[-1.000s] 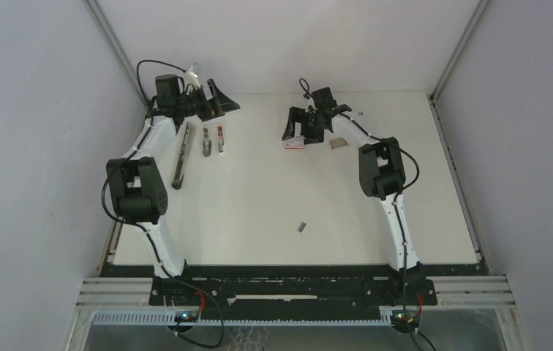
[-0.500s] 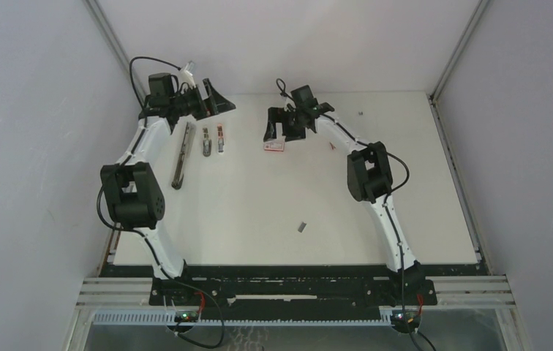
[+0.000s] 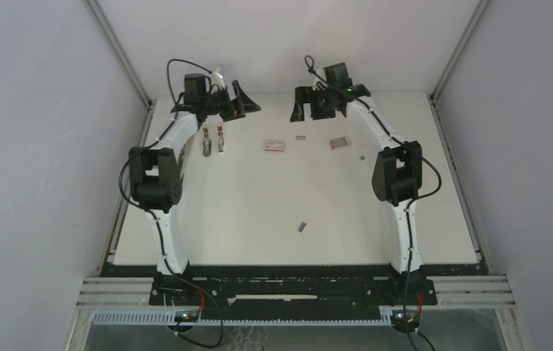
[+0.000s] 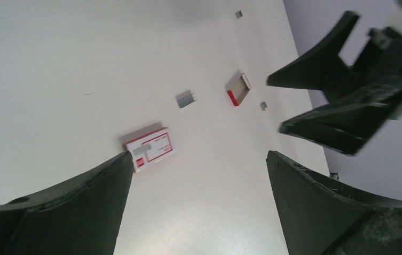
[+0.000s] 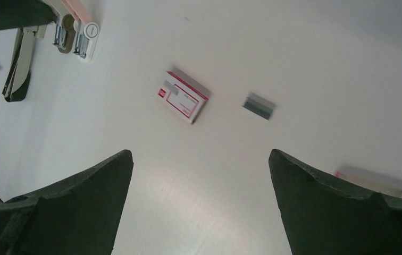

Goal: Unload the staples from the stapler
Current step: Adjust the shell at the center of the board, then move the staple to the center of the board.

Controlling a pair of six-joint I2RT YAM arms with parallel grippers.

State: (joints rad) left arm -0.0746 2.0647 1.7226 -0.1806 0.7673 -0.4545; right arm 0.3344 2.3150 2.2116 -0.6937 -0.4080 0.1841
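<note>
Staples [image 3: 303, 227] in several bits; two boxes [image 3: 274, 145]

A small flat red-and-white box [image 3: 274, 145] lies on a white table [image 3: 259, 212], toward its far edge. To its right, apart from it, lies an open brown cardboard tray [image 3: 339, 142] with a red side. Plain grey walls [image 3: 32, 146] enclose the table on three sides.

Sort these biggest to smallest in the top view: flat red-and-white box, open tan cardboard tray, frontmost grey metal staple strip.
Flat red-and-white box and open tan cardboard tray: about alike, can't rank.
Frontmost grey metal staple strip: smallest.
</note>
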